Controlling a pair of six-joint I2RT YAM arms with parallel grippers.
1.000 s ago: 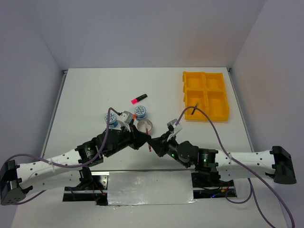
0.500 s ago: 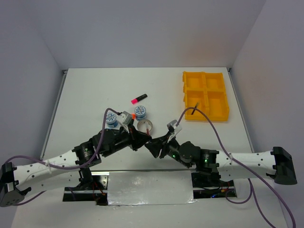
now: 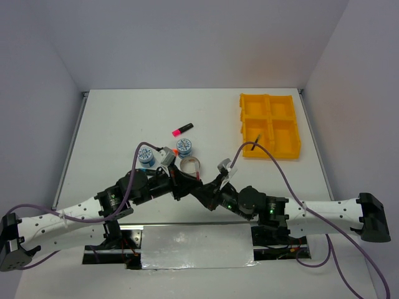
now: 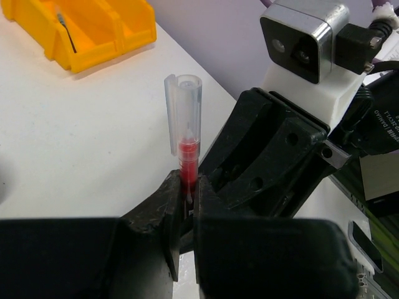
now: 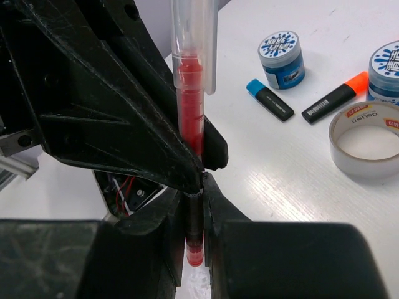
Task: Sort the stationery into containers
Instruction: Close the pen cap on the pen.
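One red pen (image 4: 185, 152) sits clamped between the closed fingers of our left pincer (image 4: 187, 194), its clear cap reaching past the fingertips. Far beyond, to the left, we see the yellow tray (image 4: 100, 55) with a thin dark pen (image 4: 65, 34) lying inside one compartment.

From the right wrist, our right pincer (image 5: 194, 215) is also closed on the red pen, gripping its lower barrel, with the red end poking out on the near side. Ahead and to its right, on the tabletop (image 5: 293, 187), lie two blue-white jars (image 5: 282, 59) (image 5: 386, 65), a blue highlighter (image 5: 269, 99), an orange highlighter (image 5: 333, 99) and a silver tape ring (image 5: 365, 140).

From above, both pincers meet tip to tip; a pink highlighter (image 3: 182, 129) lies well beyond them.
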